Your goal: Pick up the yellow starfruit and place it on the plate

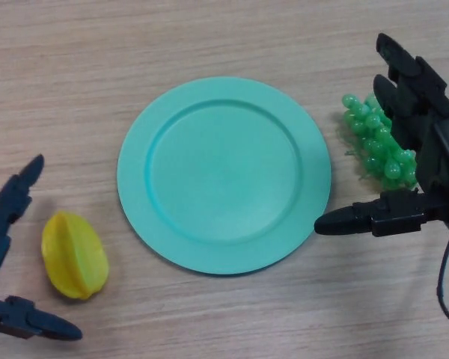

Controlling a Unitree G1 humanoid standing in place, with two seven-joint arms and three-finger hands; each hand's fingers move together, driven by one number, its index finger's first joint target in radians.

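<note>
A yellow starfruit (75, 255) lies on the wooden table at the lower left, just left of the teal plate (224, 176), whose surface is bare. My left hand (6, 224) sits at the left edge, open, its fingers above and its thumb below the starfruit, not touching it. At the right edge my right hand (419, 149) is open, with fingers stretched over a bunch of green grapes (378, 146) and the thumb pointing toward the plate's rim.
The green grapes lie on the table right of the plate, partly under my right hand. Wooden tabletop surrounds everything.
</note>
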